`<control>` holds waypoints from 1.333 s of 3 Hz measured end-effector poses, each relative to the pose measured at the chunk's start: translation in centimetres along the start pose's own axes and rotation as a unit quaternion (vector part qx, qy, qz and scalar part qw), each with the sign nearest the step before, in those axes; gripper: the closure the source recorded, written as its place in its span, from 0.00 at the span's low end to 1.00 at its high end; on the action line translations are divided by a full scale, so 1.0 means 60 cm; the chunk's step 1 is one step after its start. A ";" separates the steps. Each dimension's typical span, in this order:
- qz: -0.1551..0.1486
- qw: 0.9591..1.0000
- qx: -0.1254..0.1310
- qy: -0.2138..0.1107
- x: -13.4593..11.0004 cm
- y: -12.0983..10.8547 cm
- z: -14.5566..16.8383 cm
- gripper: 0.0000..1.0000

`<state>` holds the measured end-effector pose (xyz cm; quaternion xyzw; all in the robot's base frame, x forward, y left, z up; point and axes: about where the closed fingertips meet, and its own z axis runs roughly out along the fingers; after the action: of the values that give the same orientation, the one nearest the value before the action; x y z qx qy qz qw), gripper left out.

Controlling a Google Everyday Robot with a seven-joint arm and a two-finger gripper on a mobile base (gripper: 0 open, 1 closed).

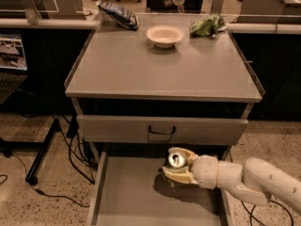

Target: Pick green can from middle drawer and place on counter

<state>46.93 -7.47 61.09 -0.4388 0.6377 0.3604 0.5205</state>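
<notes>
The gripper [178,168] is reaching in from 4 o'clock, its fingers [175,176] clamping tight round the can [176,159]. The can is hanging upright over the open drawer [127,197], toward its 1 o'clock corner, casting a shadow. On the worktop [160,74], a bowl [164,35] is sitting at 12 o'clock and a green bag [207,26] at 1.

The cream tool [178,165], over the grey drawer [126,197], clasps a can [176,159] with a silver top; its side looks dark green, though little shows. The surface [141,67] is plain grey. On it: a cream bowl [164,35], a green bag [207,26], a dark blue bag [118,14].
</notes>
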 end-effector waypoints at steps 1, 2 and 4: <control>-0.040 0.998 -0.039 -0.021 -0.100 0.015 -0.040 1.00; -0.084 0.993 -0.069 -0.043 -0.197 0.050 -0.083 1.00; -0.133 0.985 -0.087 -0.065 -0.300 0.084 -0.124 1.00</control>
<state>40.94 -9.18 80.24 -0.5391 0.5049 0.3699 0.5635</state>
